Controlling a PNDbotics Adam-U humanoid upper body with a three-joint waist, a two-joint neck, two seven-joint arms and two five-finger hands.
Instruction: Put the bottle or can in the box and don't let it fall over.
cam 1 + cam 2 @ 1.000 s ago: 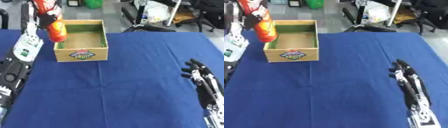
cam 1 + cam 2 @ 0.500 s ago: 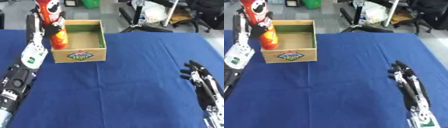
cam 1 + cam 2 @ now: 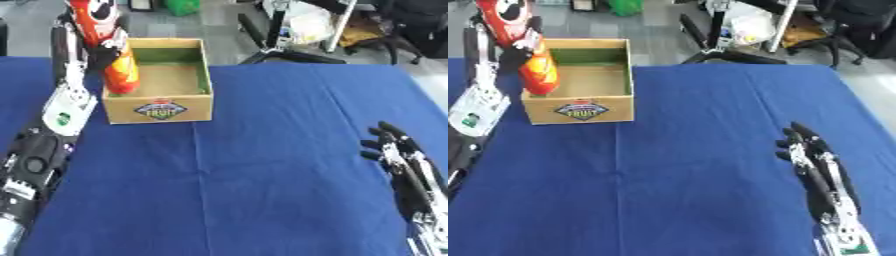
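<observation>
Grasping the orange bottle [image 3: 121,70] with my left fingers [image 3: 107,49], its base inside the box [image 3: 159,107]; right hand [image 3: 401,157] released.

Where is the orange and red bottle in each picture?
Left eye view: the bottle is upper left, held by the left robot hand over the box's left side.
Right eye view: upper left too, nearer the edge.
Shared landmark: the box with its fruit label.
</observation>
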